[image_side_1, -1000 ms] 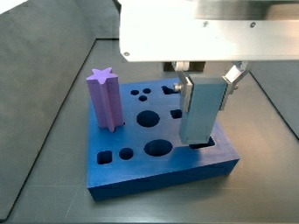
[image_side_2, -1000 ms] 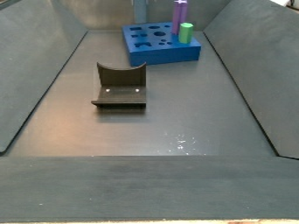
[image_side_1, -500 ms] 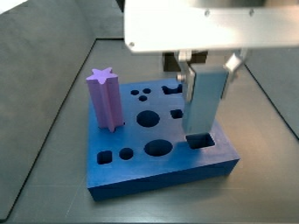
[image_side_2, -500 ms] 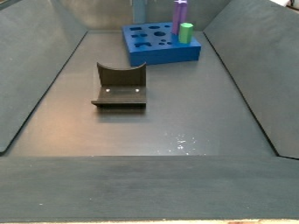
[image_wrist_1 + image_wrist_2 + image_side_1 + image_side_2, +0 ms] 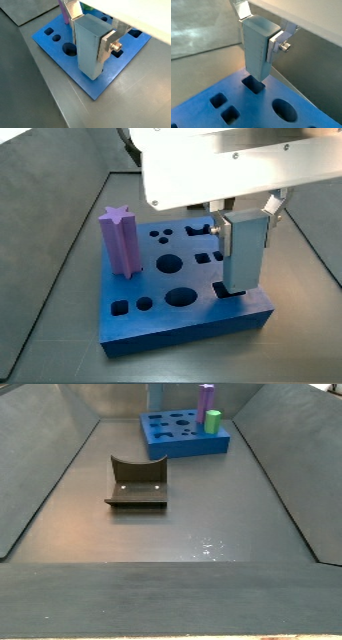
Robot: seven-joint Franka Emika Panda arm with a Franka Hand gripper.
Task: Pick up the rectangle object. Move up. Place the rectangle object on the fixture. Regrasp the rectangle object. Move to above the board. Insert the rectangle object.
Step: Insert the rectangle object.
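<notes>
My gripper point(image 5: 242, 223) is shut on the rectangle object point(image 5: 242, 258), a light grey-blue bar held upright over the near right corner of the blue board point(image 5: 187, 323). Both wrist views show the silver fingers point(image 5: 107, 44) clamped on the bar's point(image 5: 87, 55) upper part. The bar's point(image 5: 254, 55) lower end stands at the mouth of a rectangular hole point(image 5: 252, 86); how far it is in, I cannot tell. The dark fixture point(image 5: 136, 484) stands empty on the floor, apart from the board point(image 5: 167, 446).
A purple star-topped post point(image 5: 119, 243) stands in the board's left side. A green peg point(image 5: 213, 422) stands in the board beside the purple post point(image 5: 206, 398). Sloping grey walls close the workspace on both sides.
The gripper has shifted slightly to the right with the bar. The bar's lower end now covers part of the rectangular hole that was open to view half a second ago.
</notes>
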